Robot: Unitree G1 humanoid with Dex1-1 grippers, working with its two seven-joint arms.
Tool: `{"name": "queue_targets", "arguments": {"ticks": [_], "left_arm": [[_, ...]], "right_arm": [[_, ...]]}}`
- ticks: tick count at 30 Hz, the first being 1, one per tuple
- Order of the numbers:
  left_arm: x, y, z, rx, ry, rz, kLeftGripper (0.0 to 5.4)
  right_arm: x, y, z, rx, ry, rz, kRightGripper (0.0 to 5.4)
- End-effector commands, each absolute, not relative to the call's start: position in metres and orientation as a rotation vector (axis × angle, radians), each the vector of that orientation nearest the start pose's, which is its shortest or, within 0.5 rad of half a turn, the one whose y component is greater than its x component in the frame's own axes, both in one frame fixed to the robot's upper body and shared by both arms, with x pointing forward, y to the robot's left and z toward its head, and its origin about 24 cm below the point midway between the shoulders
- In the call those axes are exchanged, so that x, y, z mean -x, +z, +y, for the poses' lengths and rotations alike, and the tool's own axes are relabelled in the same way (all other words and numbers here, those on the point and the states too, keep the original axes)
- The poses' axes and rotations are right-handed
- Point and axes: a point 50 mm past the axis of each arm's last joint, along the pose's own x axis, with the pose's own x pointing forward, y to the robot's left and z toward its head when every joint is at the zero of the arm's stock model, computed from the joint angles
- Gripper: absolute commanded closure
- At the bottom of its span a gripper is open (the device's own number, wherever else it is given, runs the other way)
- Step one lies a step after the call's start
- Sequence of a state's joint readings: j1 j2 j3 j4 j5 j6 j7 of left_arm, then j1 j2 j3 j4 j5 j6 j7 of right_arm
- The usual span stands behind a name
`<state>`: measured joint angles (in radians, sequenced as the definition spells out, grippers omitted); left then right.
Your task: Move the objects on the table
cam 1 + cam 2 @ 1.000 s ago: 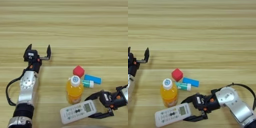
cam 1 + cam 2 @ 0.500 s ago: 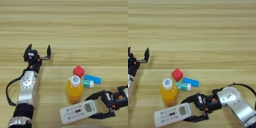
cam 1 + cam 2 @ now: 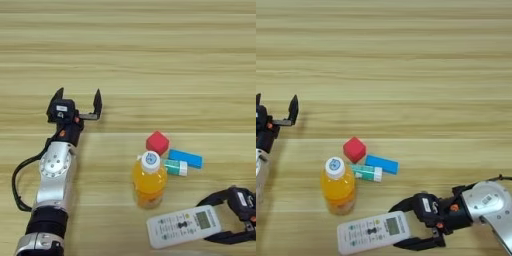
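White, slab-shaped remote (image 3: pixel 375 232) lies near on the planked tabletop (image 3: pixel 150 60), its right end between the right gripper's (image 3: pixel 406 223) closed fingers. Left gripper (image 3: pixel 78 98) rests far left, fingers wide.

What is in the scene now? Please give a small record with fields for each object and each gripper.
table: light wooden surface
remote: white, lying flat near the front edge
bottle: orange juice, white cap, upright, left of remote's far end
red cube: behind the bottle
tube: green-white, lying in front of blue block
blue block: flat, right of the cube
right gripper: closed, fingers either side of remote's right end
left gripper: open, apart from the objects, at left
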<state>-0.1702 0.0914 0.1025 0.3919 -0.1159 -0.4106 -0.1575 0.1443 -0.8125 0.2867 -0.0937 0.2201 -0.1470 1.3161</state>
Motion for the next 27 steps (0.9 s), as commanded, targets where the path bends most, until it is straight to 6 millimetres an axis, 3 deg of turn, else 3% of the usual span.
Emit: {"name": "queue_targets", "arguments": {"ticks": [1, 15, 27], "left_arm": [[-0.28, 0.04, 0.178, 0.002, -0.065, -0.21, 0.0], [-0.28, 0.04, 0.178, 0.004, -0.068, -0.209, 0.0], [-0.281, 0.038, 0.177, 0.006, -0.068, -0.205, 0.0]], "right_arm": [[-0.164, 0.036, -0.214, 0.453, 1.569, 0.459, 2.42], [-0.181, 0.035, -0.262, 0.468, 1.378, 0.536, 2.43], [-0.194, 0.033, -0.256, 0.44, 1.331, 0.461, 2.43]]}}
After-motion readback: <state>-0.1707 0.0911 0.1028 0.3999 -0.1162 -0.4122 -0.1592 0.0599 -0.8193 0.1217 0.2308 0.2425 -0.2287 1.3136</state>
